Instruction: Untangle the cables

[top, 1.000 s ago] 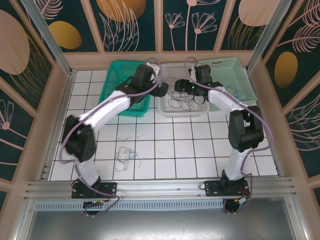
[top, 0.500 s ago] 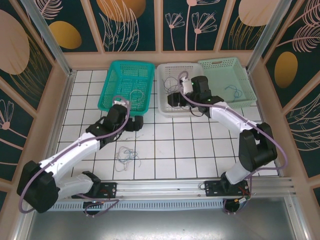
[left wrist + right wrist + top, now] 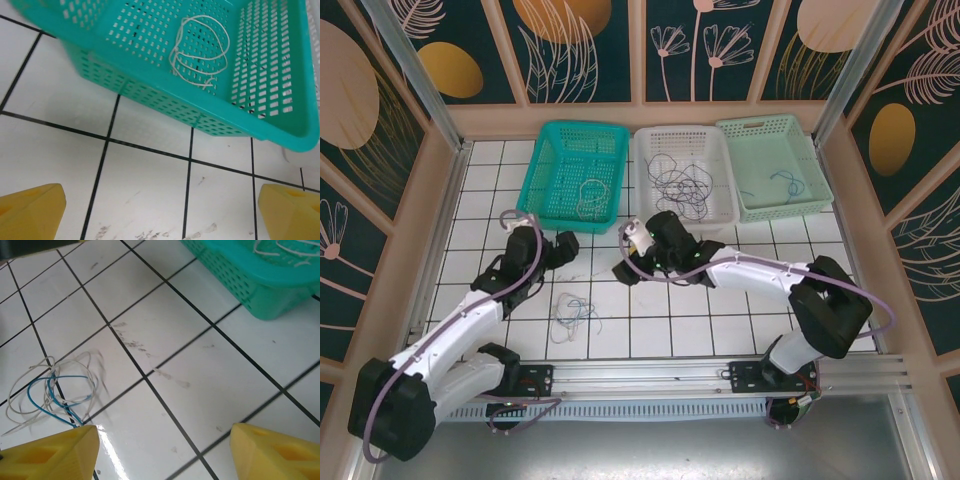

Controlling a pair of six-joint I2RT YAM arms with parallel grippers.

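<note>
A loose tangle of cables [image 3: 572, 312], blue and pale white, lies on the white tiles; in the right wrist view the tangle [image 3: 55, 390] sits at the left, just beyond my left fingertip. My right gripper [image 3: 622, 268] [image 3: 165, 460] hovers open over bare tile, nothing between its yellow fingertips [image 3: 50, 455]. My left gripper [image 3: 563, 245] [image 3: 168, 220] is wide open and empty over the tiles in front of the teal basket [image 3: 165, 105]. A coiled white cable [image 3: 200, 50] lies in that basket. Dark cables [image 3: 682, 185] lie in the white basket [image 3: 650, 215], and a blue cable [image 3: 785, 180] in the pale green basket [image 3: 790, 210].
The three baskets stand in a row at the back of the tiled table [image 3: 740, 300]. The teal basket [image 3: 535, 195] is closest to my left gripper. Wooden walls [image 3: 440, 200] bound the table on both sides, and a metal rail [image 3: 640, 375] runs along the near edge.
Both arms pulled back from the baskets toward the table's middle: the left now low before the teal basket, the right out of the white basket, near the tangle. The right jaws narrowed slightly.
</note>
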